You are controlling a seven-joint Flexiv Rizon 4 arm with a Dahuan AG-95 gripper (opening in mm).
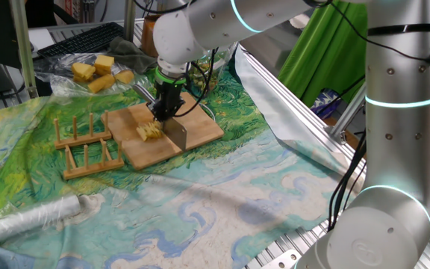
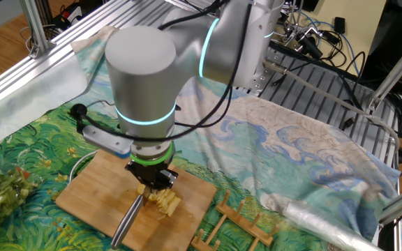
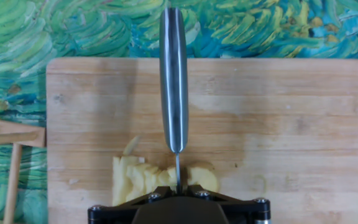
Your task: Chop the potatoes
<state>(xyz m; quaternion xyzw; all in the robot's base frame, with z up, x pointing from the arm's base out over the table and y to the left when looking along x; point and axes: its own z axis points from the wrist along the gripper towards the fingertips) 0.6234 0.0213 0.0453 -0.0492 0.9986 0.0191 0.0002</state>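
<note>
One arm is all you have working here, and its gripper [image 1: 167,104] points straight down over the wooden board [image 1: 200,128], fingers clenched tight on the knife [image 3: 173,81]. In the hand view the steel handle runs straight away from the camera up the middle of the board, and the thin blade edge drops into the potatoes [image 3: 143,179] right under the hand. You can see them there as a cluster of pale-yellow slices fanned to the left of the blade, with a rounder uncut bit on its right. From one fixed view the broad blade stands upright on the board just beside the slices [image 1: 149,131]; from the other fixed view the handle [image 2: 127,222] slants down toward the board's near edge and the potato pile [image 2: 165,202] sits just below the fingers.

Off the board, your deeper-yellow blocky chunks [image 1: 99,72] lie on a plastic sheet at the back of the table, well apart from the cutting. A wooden rack sits just beside the board on the painted cloth [image 1: 222,202], and a roll of clear plastic wrap lies near the table's front edge.
</note>
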